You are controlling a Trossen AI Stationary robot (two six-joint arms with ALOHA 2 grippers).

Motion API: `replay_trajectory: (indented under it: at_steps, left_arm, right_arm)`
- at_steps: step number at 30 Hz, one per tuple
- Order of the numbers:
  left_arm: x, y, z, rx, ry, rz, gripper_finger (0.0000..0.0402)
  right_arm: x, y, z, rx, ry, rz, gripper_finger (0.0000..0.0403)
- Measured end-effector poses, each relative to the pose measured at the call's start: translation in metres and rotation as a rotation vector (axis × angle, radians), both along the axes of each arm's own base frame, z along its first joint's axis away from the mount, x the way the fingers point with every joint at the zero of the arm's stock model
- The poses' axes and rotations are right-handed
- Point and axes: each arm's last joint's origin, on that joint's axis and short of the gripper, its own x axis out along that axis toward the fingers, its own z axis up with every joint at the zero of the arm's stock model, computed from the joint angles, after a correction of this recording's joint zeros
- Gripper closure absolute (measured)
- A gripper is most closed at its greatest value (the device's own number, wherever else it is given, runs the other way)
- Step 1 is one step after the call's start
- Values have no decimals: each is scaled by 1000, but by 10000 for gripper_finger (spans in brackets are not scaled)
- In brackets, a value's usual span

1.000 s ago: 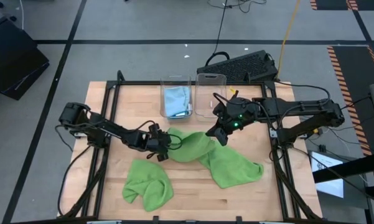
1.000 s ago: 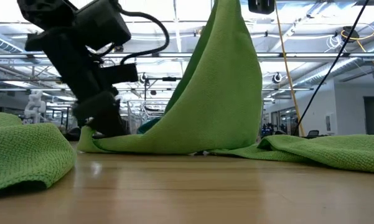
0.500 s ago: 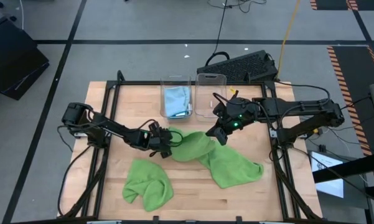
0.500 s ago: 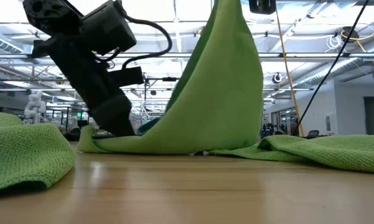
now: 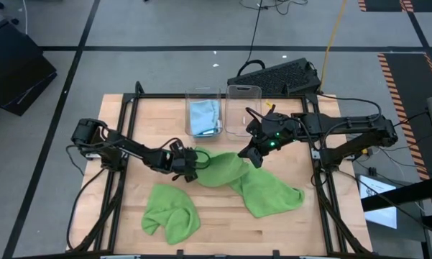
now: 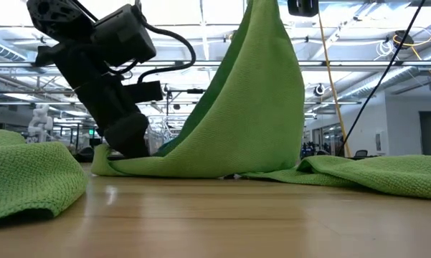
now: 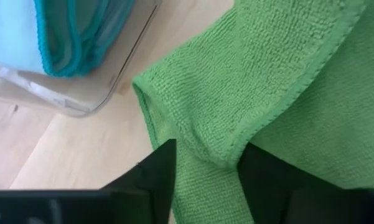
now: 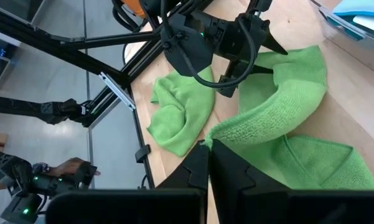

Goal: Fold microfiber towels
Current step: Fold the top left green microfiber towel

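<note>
Grey floor with black seams surrounds a pale wooden table (image 5: 223,230) in a black frame; no legible writing. Two clear bins stand at the far edge: one bin (image 5: 203,115) holds a folded light blue towel (image 5: 204,116), the other bin (image 5: 243,109) looks empty. Right gripper (image 5: 243,155), fingers pinched on a lime green towel (image 5: 253,181), lifts one corner. Left gripper (image 5: 190,162), fingers narrowed astride another edge; hold uncertain. Second green towel (image 5: 171,211) lies crumpled near the front.
</note>
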Motion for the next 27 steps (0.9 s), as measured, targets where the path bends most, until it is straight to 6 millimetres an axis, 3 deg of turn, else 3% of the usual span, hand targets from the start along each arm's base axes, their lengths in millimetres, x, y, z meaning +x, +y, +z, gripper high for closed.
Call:
replay_trajectory:
  at_steps: [10,14,19,27]
  left_arm:
    - [0,11,0,-52,14,39,332]
    - [-4,12,14,-38,-7,-4,390]
    - [-19,13,58,-40,-82,-10,397]
    - [-53,17,156,0,-259,-59,399]
  right_arm:
    - [0,0,0,4,1,-3,403]
    - [0,0,0,-4,1,-4,403]
    - [0,-4,-1,-48,8,-53,403]
    - [-5,-16,14,-174,-109,-154,403]
